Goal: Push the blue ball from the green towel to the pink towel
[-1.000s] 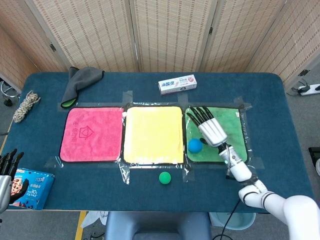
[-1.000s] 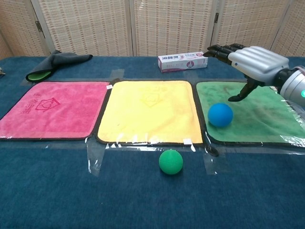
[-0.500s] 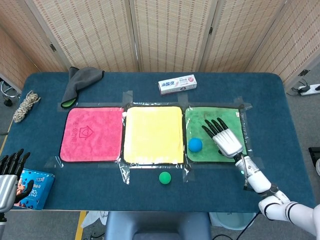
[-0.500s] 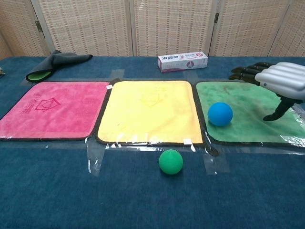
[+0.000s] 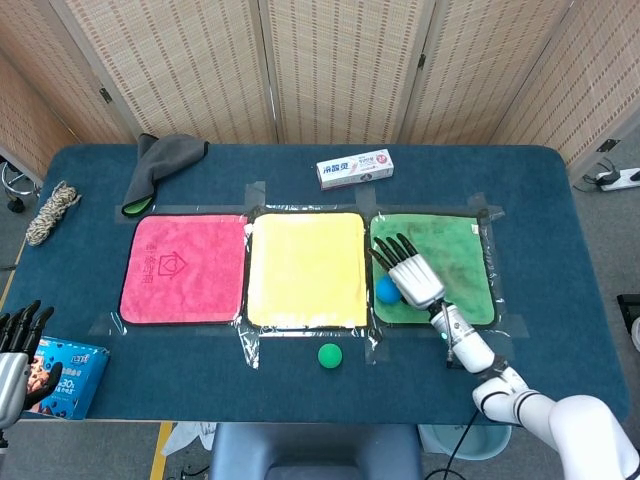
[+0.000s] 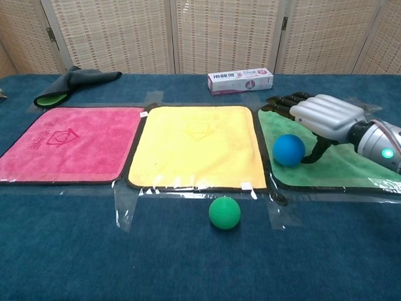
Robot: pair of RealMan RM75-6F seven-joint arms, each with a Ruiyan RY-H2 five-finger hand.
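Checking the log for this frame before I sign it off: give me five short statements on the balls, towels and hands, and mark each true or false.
1. The blue ball lies on the green towel. True.
2. The green ball sits on the yellow towel. False: it lies on the bare table, in front of that towel.
3. The right hand is beside the blue ball, fingers spread, holding nothing. True.
4. The toothpaste box lies on the pink towel. False: it lies on the table behind the towels.
5. The left hand holds the blue ball. False: it is at the table's near left corner, by a snack box.
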